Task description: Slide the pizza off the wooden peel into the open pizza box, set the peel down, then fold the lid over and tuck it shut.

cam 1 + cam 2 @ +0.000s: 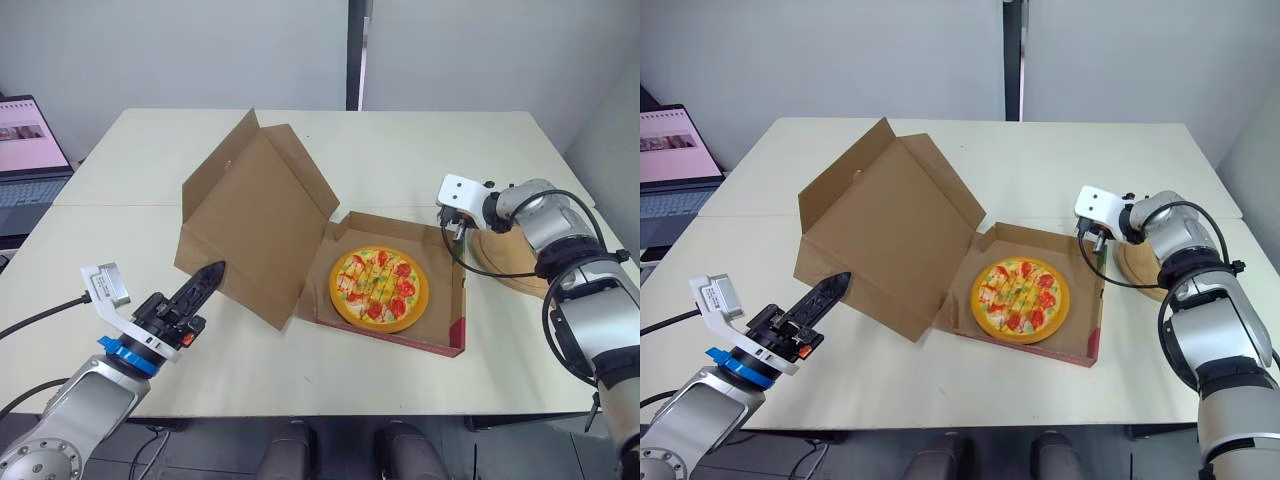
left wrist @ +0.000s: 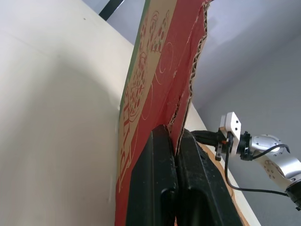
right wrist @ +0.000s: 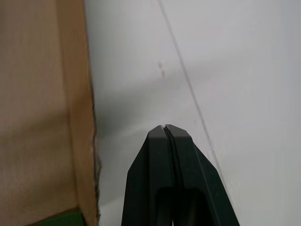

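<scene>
Left wrist view: our left gripper (image 2: 176, 134) has its jaws clenched together, tips at the edge of the brown cardboard lid (image 2: 160, 80). We can't read any words in its red-and-green print. The round toy pizza (image 1: 378, 285) sits inside the open cardboard pizza box (image 1: 390, 226). Our right gripper (image 1: 446, 236), jaws pressed together too, hovers just beside the box. The round wooden peel (image 1: 508, 258) lies on the cream worktop (image 1: 420, 150).

Pizza (image 1: 378, 284): round, yellow rim, red and green toppings, flat inside pizza box (image 1: 461, 300). Box brown cardboard, open. Lid (image 1: 260, 220) raised, leaning left, away from pizza. Wooden peel (image 1: 502, 258) flat on counter, just right of box.
</scene>
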Robot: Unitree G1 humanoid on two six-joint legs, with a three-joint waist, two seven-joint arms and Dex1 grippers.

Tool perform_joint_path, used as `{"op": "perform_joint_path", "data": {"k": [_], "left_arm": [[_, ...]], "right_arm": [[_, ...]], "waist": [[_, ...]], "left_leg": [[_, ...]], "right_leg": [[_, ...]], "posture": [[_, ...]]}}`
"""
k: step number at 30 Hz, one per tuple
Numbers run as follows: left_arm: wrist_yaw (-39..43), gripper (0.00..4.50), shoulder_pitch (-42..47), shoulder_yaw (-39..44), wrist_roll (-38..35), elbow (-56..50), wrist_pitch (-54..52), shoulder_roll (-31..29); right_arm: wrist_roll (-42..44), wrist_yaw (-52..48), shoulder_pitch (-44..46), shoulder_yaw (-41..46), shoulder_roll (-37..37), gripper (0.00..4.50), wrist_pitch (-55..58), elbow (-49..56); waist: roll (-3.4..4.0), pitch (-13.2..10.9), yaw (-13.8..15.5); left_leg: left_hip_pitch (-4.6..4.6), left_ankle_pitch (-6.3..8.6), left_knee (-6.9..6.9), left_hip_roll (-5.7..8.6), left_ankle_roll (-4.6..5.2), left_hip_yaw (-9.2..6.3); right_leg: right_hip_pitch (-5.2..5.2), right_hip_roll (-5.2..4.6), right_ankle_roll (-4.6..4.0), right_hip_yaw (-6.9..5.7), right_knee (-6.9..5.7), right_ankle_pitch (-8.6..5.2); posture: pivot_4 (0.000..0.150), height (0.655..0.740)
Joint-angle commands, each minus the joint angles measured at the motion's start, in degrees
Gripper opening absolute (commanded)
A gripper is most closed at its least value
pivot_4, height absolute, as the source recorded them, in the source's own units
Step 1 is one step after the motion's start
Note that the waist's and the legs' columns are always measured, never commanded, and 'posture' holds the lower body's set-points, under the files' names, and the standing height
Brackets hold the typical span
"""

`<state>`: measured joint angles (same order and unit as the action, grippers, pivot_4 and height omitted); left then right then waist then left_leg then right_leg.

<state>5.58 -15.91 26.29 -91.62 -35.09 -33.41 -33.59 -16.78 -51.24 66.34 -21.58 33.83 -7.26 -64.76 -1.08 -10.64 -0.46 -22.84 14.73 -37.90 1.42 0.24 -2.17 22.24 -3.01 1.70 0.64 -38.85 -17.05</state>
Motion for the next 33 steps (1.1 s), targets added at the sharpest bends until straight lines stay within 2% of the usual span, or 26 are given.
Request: {"op": "perform_joint_path", "data": {"k": [1,7,11,18,22,26,33], "left_arm": [[2.0,0.00,-0.4,1.4,0.7,-0.2,0.3,-0.2],[4.6,0.00,-0.3,1.7,2.2,1.4,-0.1,-0.9],[6.1,0.00,2.1,1.0,3.3,3.0,-0.9,-2.2],[10.6,0.00,12.8,-2.9,6.1,8.7,-4.9,-5.9],[14.7,0.00,23.5,-7.5,8.9,14.8,-8.6,-7.8],[19.1,0.00,34.5,-10.8,12.5,22.4,-11.5,-8.4],[23.5,0.00,48.0,-14.3,19.7,32.4,-14.0,-5.6]], "right_arm": [[-1.7,-1.1,2.7,-0.1,0.0,0.03,-3.8,-2.9],[-3.5,-5.5,3.8,-0.5,-0.1,0.03,-5.7,-6.0],[-2.7,-12.3,3.8,0.2,0.7,0.03,-7.0,-5.6],[-0.2,-24.0,0.5,1.6,3.6,0.03,-7.4,-0.1],[2.9,-29.7,-5.7,3.1,6.4,0.03,-4.2,9.7],[7.9,-33.6,-15.5,5.7,9.7,0.03,4.0,27.7],[14.6,-32.3,-29.3,10.2,13.3,0.03,21.1,56.0]], "waist": [[0.01,0.0,0.0],[0.02,0.0,-0.1],[0.02,0.0,-0.1],[0.06,0.0,0.1],[0.06,0.0,0.4],[0.06,0.0,0.5],[0.09,-0.1,0.0]], "left_leg": [[0.01,0.00,0.00,0.00,0.00,0.00],[0.01,0.00,0.01,-0.01,0.00,-0.01],[0.02,0.00,0.01,-0.01,0.00,-0.02],[0.02,0.00,0.01,0.00,0.00,-0.05],[-0.02,0.00,-0.04,0.02,-0.01,-0.18],[-0.07,-0.01,-0.04,0.03,-0.01,-0.25],[-0.08,-0.06,-0.02,0.02,-0.11,-0.31]], "right_leg": [[0.00,0.00,0.00,0.00,-0.01,0.00],[0.00,0.02,0.00,-0.01,-0.01,0.00],[0.00,0.01,0.00,-0.01,-0.01,0.00],[-0.03,0.02,0.00,-0.06,-0.02,0.00],[-0.05,0.02,0.01,-0.20,-0.02,0.00],[-0.04,0.01,0.02,-0.25,-0.03,0.01],[0.01,0.02,0.02,-0.29,-0.06,0.01]], "posture": [[0.150,0.7400],[0.150,0.7400],[0.150,0.7400],[0.150,0.7400],[0.150,0.7400],[0.150,0.7400],[0.150,0.7400]]}}
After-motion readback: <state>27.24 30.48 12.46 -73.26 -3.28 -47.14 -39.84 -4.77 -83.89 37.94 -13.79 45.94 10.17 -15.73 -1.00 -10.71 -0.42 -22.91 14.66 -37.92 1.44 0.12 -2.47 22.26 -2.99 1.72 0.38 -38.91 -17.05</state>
